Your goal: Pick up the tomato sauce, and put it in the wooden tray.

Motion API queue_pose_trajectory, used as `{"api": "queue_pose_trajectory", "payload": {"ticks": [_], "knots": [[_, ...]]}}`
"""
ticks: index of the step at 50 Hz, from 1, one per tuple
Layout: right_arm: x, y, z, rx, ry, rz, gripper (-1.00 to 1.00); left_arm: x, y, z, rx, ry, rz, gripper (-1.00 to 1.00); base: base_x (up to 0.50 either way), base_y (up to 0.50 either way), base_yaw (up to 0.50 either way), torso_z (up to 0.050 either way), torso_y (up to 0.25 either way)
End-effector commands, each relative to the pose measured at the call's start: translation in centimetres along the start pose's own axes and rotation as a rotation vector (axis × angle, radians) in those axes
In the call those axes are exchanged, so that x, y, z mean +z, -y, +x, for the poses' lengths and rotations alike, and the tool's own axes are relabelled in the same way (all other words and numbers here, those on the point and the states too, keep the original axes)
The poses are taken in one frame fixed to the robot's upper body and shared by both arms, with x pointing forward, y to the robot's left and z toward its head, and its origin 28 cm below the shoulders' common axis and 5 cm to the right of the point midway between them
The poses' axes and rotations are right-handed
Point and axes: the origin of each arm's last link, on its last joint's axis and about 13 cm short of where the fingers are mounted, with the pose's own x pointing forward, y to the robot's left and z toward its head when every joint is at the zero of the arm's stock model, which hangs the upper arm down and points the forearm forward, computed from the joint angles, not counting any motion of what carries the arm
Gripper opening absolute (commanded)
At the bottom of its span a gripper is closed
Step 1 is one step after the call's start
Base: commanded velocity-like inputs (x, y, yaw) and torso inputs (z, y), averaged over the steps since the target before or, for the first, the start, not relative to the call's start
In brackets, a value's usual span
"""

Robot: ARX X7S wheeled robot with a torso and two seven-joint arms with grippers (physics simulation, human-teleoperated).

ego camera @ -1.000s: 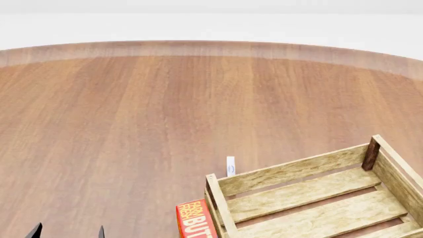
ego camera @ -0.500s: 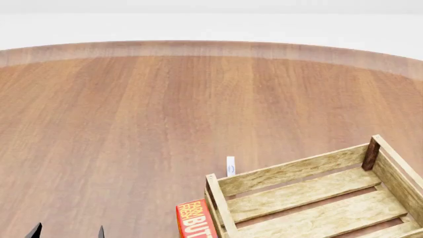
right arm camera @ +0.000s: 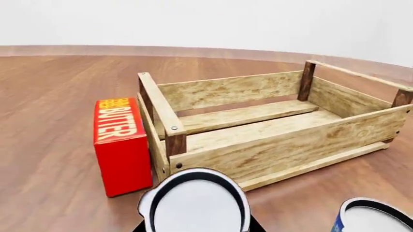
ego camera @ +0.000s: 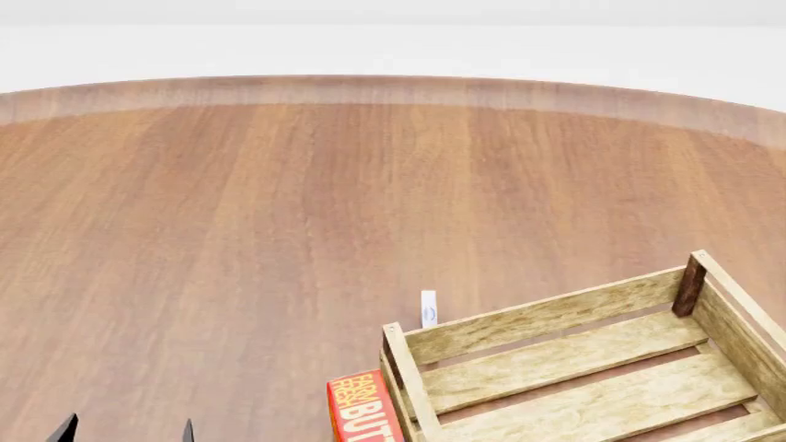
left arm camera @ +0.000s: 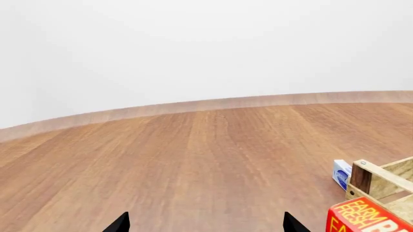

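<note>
**Crate waits on round worktop, can close under right wrist camera**

The brown wooden worktop (ego camera: pixel 307 212) carries the wooden tray (right arm camera: pixel 258 130), holding nothing, at 5 o'clock in the head view. A red butter box (right arm camera: pixel 121 145) stands touching its short end, at its 9 o'clock. A whitish can top (right arm camera: pixel 193 203), probably the tomato sauce, fills the right wrist foreground beside a blue-sided can (right arm camera: pixel 374 217). The left hand (left arm camera: pixel 205 224) is spread, released; the right hand's state cannot be told.
</note>
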Motion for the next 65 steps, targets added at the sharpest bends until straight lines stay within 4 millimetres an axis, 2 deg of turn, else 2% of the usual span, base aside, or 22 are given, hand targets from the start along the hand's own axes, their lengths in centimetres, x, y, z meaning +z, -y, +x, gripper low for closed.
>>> {"api": "queue_pose_trajectory", "payload": {"ticks": [1, 21, 29, 41, 55, 65], "knots": [[1.8, -0.2, -1.1, 0.007, 0.088, -0.02, -1.0, 0.1, -0.1, 0.2, -0.008, -0.016, -0.03, 1.0, 0.0, 0.0, 0.0, 0.0, 0.0], [2.7, -0.3, -2.3, 0.008, 0.148, -0.03, -1.0, 0.1, -0.1, 0.2, -0.008, -0.016, -0.03, 1.0, 0.0, 0.0, 0.0, 0.0, 0.0], [3.0, -0.1, -1.6, -0.005, 0.145, -0.021, -1.0, 0.1, 0.0, 0.1, -0.008, -0.017, -0.029, 1.0, 0.0, 0.0, 0.0, 0.0, 0.0], [4.9, 0.3, -0.6, -0.028, 0.187, -0.032, -1.0, 0.0, 0.0, 0.2, -0.008, -0.016, -0.028, 1.0, 0.0, 0.0, 0.0, 0.0, 0.0], [5.9, 0.9, 1.7, -0.073, 0.169, -0.047, -1.0, 0.1, -0.1, 0.1, -0.007, -0.018, -0.03, 1.0, 0.0, 0.0, 0.0, 0.0, 0.0], [7.5, 1.1, 2.9, -0.094, 0.187, -0.059, -1.0, 0.1, -0.1, 0.1, -0.008, -0.018, -0.031, 1.0, 0.0, 0.0, 0.0, 0.0, 0.0]]}}
